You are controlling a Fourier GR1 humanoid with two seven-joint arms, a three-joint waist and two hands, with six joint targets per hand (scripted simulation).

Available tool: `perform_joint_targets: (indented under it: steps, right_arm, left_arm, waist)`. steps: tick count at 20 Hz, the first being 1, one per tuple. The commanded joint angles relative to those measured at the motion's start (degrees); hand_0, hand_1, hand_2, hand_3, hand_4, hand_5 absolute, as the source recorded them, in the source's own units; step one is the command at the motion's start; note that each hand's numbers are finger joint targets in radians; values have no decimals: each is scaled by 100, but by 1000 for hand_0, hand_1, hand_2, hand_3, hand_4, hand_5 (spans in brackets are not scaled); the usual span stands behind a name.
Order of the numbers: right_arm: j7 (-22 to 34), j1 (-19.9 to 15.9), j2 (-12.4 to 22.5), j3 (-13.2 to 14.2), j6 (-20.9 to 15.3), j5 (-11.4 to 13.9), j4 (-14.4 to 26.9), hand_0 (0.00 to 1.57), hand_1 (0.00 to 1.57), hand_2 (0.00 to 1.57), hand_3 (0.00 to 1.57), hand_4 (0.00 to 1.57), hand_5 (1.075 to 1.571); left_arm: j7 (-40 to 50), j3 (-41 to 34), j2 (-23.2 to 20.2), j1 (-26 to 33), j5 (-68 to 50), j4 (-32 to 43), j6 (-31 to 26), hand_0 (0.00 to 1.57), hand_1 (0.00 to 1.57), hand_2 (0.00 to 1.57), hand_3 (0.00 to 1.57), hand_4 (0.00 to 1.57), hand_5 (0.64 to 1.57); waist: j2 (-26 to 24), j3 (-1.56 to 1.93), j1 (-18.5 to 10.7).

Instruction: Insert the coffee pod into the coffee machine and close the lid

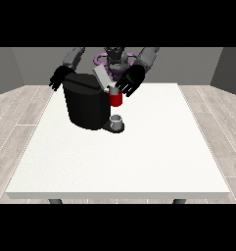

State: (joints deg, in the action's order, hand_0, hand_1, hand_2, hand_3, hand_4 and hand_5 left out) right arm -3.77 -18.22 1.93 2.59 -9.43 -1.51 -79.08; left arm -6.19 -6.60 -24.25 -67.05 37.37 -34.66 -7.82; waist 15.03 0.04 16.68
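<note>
Front view, from across the white tabletop [139, 162]: the robot stands small at the top of the frame, both arms reaching down toward a black coffee machine [85, 105] that sits in the upper left part of the tabletop. The machine is a dark, rounded block, and its grey lid [101, 76] is tilted up and open, slanting toward the upper left above the machine's front. Just under the lid, at the machine's right front, there is a red section [115, 99], and on top of it sits something small and pale that looks like the coffee pod [113, 90]; I cannot tell whether it is fully seated. Lower down, a small grey cup [117, 120] stands on the machine's dark base, right beneath the red part.

The hand at the view's right [130, 82] hangs just right of the open lid and directly above the red section, its fingers spread and pointing downward, holding nothing that I can make out; its fingertips are close to the pod. The hand at the view's left [59, 78] is near the machine's upper left back corner, fingers relaxed and hanging down, apparently not clasping anything.
</note>
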Motion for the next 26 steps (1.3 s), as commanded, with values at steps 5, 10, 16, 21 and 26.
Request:
perform_joint_targets:
  steps: [5, 10, 16, 21, 26]
  right_arm:
    - [160, -97, 24, -31, -88, 70, -138, 0, 0, 0, 0, 403, 1571]
    - [-95, 49, 261, 290, 109, -128, 151, 0, 0, 0, 0, 380, 1571]
    - [-267, 160, 75, 260, 48, -180, 187, 0, 0, 0, 0, 431, 1571]
    - [87, -87, -64, -57, -87, 17, -85, 0, 0, 0, 0, 415, 1571]
    - [94, -23, -38, -3, -131, 33, 29, 0, 0, 0, 0, 411, 1571]
  left_arm:
    - [-190, -61, -297, -197, 42, 101, -228, 1134, 1134, 1170, 999, 457, 1571]
    - [-307, 64, -116, 174, 151, -24, -57, 1066, 1066, 1116, 945, 380, 1571]
    - [-528, 200, 75, 370, 269, -156, 110, 1066, 1066, 1115, 928, 371, 1571]
    - [-430, 285, -214, 3, 447, 104, -301, 0, 0, 0, 0, 0, 1571]
    - [-379, 385, -177, 67, 595, 61, -344, 0, 0, 0, 0, 0, 1571]
  waist:
    - [143, -3, 73]
    - [34, -3, -159]
    - [-148, -2, -287]
    - [36, -3, -14]
    - [-93, -3, -76]
